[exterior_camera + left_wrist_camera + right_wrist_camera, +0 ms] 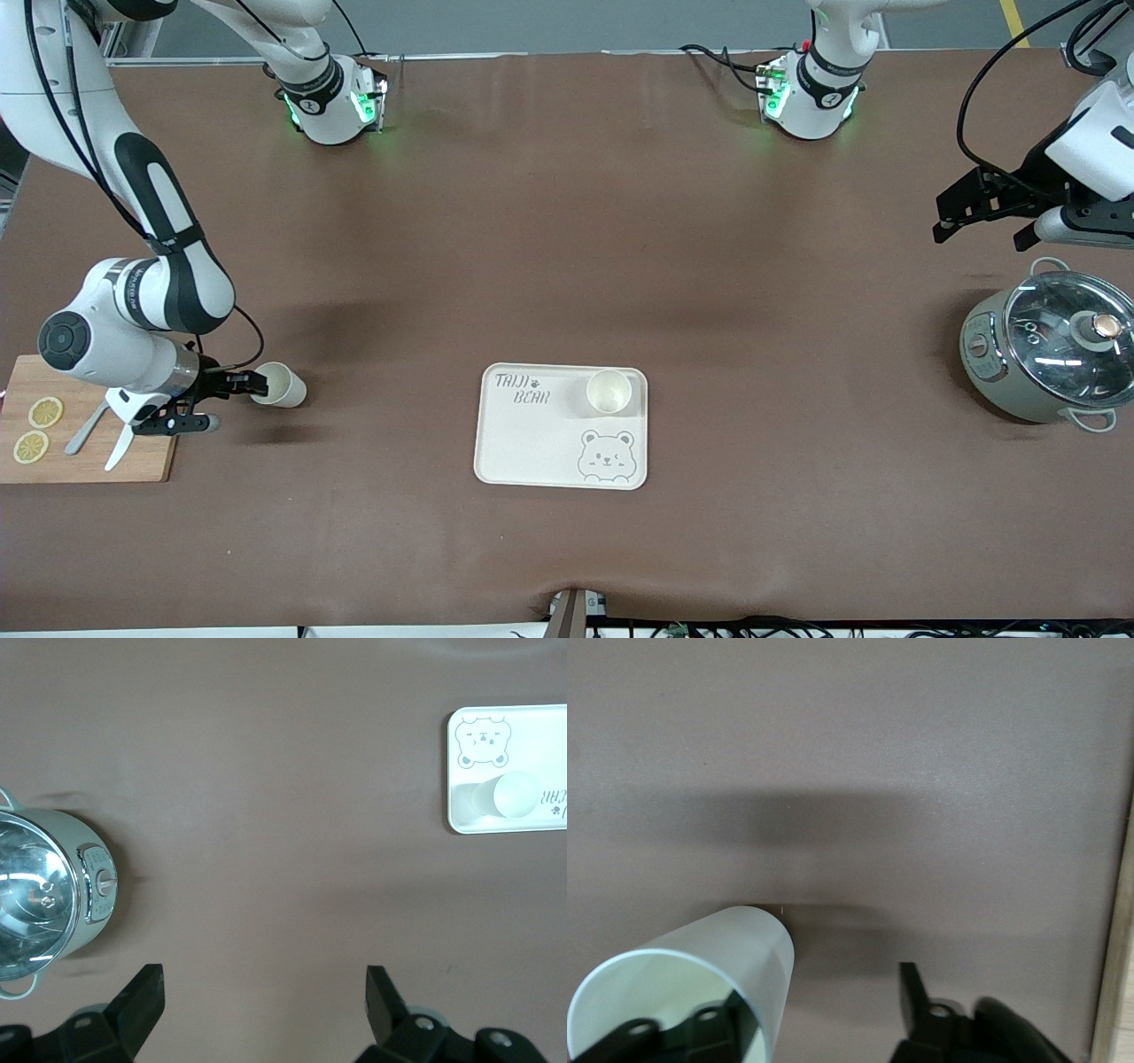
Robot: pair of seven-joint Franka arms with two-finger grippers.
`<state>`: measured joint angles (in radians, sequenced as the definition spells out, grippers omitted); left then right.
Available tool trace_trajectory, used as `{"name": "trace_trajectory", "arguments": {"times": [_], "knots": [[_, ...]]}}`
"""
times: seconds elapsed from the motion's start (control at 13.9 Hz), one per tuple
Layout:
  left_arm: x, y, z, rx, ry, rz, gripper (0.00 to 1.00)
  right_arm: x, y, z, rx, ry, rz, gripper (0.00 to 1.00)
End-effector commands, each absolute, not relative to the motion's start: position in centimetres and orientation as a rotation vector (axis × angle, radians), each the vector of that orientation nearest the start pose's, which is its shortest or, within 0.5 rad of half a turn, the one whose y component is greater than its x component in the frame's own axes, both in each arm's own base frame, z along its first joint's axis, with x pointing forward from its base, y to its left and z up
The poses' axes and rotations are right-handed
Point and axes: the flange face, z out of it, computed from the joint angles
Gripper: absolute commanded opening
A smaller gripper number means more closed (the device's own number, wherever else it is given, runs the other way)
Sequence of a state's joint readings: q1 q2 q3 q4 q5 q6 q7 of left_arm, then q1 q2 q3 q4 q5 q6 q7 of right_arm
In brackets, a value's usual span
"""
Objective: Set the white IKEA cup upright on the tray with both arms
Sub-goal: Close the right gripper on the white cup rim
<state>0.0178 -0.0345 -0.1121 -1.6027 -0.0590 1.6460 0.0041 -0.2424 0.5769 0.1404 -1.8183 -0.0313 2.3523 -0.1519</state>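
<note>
1. My right hand [232, 400] is low at the right arm's end of the bench [567, 221], one finger inside the mouth of the tipped white cup [282, 385], the other outside; fingers not yet pinched.
2. Risk: the thin rim slips and the cup rolls.
3. Tray [532, 452] sits mid-bench near the front edge, already carrying another cup [609, 391]; collision possible.
4. Left hand [983, 208] waits spread over the bench, above the pot [1050, 354].

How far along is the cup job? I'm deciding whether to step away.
Partly done: one cup already stands upright on the tray. In hand: the right gripper has one finger inside a second cup, which lies on its side beside the cutting board. Left: lifting it onto the tray. The left gripper waits open above the pot.
</note>
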Motion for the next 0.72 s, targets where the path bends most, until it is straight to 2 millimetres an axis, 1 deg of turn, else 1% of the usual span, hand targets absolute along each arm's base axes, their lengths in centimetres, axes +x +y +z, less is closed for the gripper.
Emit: {"name": "trace_trajectory", "arguments": {"times": [0.0,0.07,0.22,0.29,0.43,0.5,0.65], "knots": [[54.72,-5.92,64.09,-3.213,0.178,-0.144,1.0,64.19,-7.01,22.49,-3.093,-0.089,0.04,0.58],[54.77,-5.91,64.01,-3.213,0.178,-0.141,1.0,64.24,-7.02,22.55,-3.093,-0.084,0.038,0.55],[54.77,-5.91,64.01,-3.213,0.178,-0.141,1.0,64.25,-6.93,22.56,-3.092,-0.086,0.037,0.42],[54.77,-5.91,64.01,-3.214,0.176,-0.141,1.0,64.26,-6.83,22.56,-3.092,-0.089,0.038,0.42],[54.78,-5.83,64.01,-3.214,0.173,-0.141,1.0,64.27,-6.83,22.65,-3.091,-0.085,0.035,0.35],[54.78,-5.83,64.01,-3.214,0.173,-0.141,1.0,64.26,-6.83,22.56,-3.091,-0.085,0.037,0.34],[54.78,-5.83,64.01,-3.214,0.173,-0.141,1.0,64.27,-6.75,22.7,-3.09,-0.087,0.047,0.19]]}}
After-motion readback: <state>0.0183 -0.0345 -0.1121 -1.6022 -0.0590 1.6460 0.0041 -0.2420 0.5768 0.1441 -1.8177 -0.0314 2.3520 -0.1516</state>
